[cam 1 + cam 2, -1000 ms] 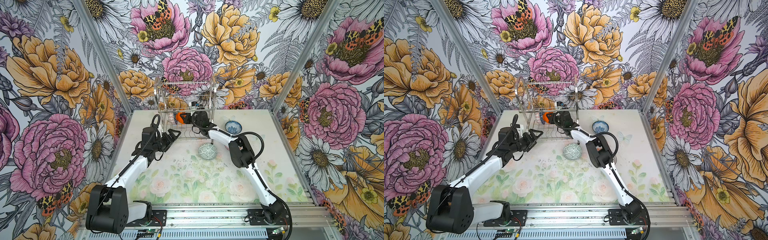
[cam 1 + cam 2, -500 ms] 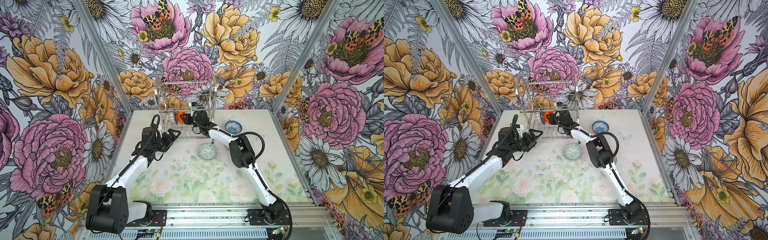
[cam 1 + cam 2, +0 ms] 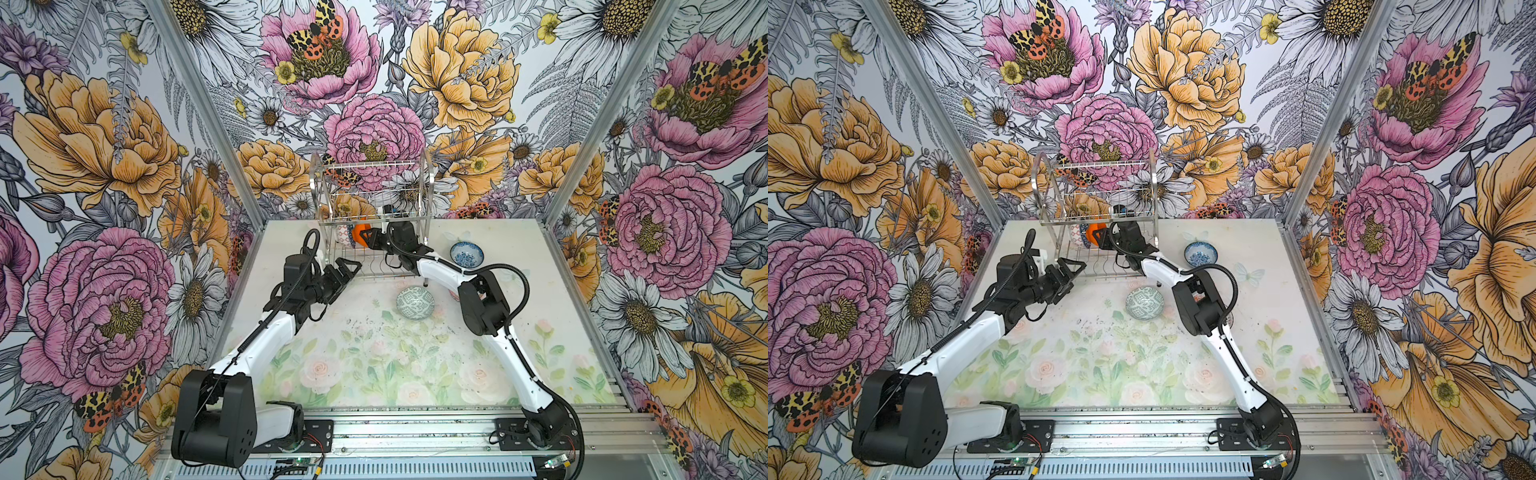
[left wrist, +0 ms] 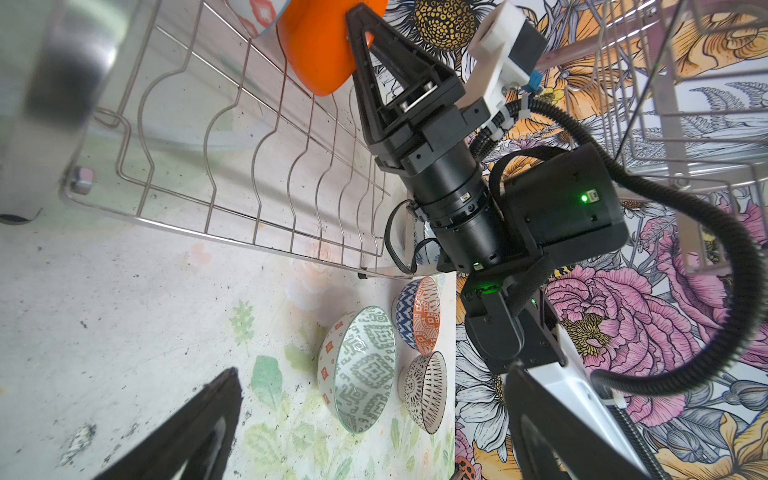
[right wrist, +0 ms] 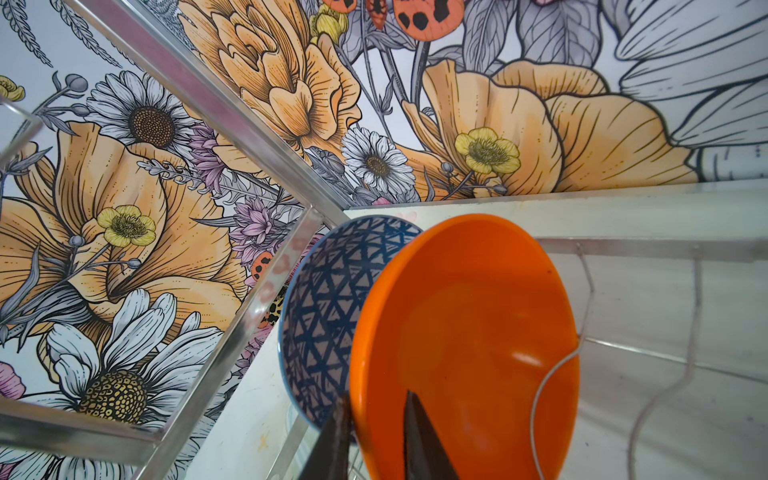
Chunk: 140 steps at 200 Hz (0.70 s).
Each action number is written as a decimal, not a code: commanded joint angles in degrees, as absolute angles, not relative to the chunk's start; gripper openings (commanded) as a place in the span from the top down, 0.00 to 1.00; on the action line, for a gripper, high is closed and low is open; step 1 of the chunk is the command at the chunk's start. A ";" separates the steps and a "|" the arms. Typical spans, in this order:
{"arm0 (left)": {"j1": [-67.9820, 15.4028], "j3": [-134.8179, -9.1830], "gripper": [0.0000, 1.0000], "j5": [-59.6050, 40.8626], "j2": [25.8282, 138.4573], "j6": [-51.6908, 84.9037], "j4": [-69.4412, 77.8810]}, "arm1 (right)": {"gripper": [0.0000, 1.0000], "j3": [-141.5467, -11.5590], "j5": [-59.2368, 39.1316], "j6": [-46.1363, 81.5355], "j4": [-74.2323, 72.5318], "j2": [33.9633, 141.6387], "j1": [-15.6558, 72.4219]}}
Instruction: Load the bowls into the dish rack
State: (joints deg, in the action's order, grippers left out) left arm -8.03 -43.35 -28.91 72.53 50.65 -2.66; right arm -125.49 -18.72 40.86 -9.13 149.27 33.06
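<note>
The dish rack [image 3: 374, 183] [image 3: 1100, 174] stands at the table's back. On its lower shelf [image 4: 208, 166] the plain orange bowl [image 3: 359, 230] [image 5: 465, 332] stands on edge against the navy zigzag bowl [image 5: 328, 307]. My right gripper [image 3: 368, 239] [image 5: 374, 432] straddles the orange rim, its jaws slightly parted and open, with a gap at the inner finger. The left gripper [image 3: 347, 266] [image 4: 374, 368] hangs open and empty by the rack's front left. On the table lie the grey-green bowl [image 3: 414, 303] [image 4: 361, 370], the blue-white bowl [image 3: 466, 254], the orange-red patterned bowl [image 4: 424, 316] and the black-lattice bowl [image 4: 428, 390].
The right arm's elbow [image 3: 482, 303] stands over the patterned and lattice bowls, hiding them in both top views. The rack's upper shelf [image 3: 376, 199] hangs just above my right gripper. Flowered walls close in the table [image 3: 374, 374] on three sides.
My right gripper's jaws have parted a little around the orange bowl's rim, and the bowl sits where it was in the rack. The left arm has not moved.
</note>
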 commanded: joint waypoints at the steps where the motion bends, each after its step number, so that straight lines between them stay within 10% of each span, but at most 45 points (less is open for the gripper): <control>1: -7.75 -42.01 0.01 -28.82 71.94 50.25 -0.83 | 0.75 -125.17 -17.73 41.44 -8.59 145.67 33.20; 140: -6.39 -41.66 0.01 -29.27 71.37 50.54 -0.86 | 0.72 -116.55 -13.33 42.23 -13.62 140.98 33.66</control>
State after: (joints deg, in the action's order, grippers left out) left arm -6.94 -42.46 -28.93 72.49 50.65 -2.46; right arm -117.05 -14.66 42.37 -12.29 144.99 33.56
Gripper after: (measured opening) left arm 0.986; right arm 0.276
